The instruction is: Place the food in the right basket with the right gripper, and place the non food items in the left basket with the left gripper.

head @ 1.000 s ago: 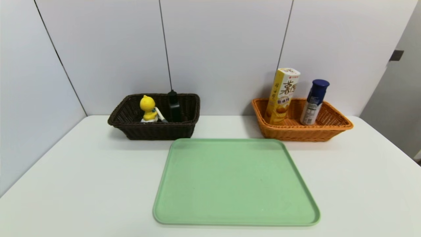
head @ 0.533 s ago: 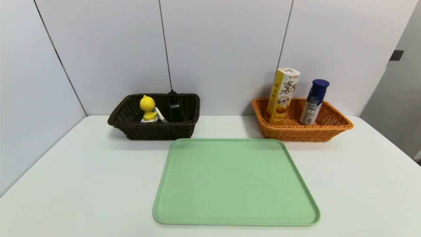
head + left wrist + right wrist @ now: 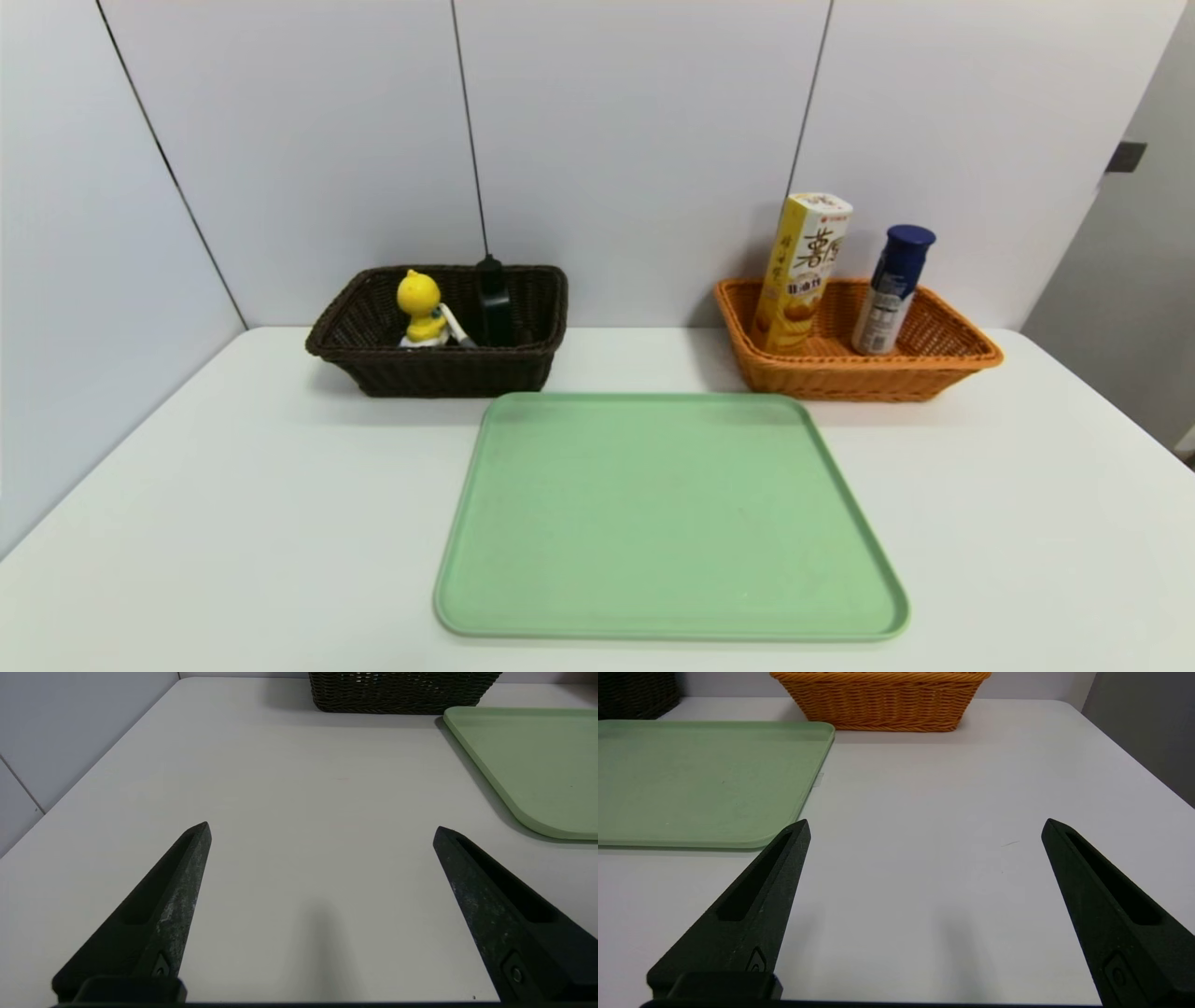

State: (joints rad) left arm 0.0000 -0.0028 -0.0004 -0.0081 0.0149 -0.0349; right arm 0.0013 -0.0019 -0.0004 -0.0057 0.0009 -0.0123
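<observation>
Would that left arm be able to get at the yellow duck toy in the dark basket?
Probably yes. The left end effector is open, with bare table ahead of it. The duck toy sits in the open-topped dark basket, so it must come from above.

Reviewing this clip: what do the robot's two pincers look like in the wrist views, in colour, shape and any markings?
Both look alike. The left pincer and the right pincer each have two matte black fingers tapering to blunt points, with a long recessed slot along each finger. The surface is grainy, with pale scuffing on the left pincer's fingers. Small screw-like fittings sit near the finger bases. No cables or arm links show.
</observation>
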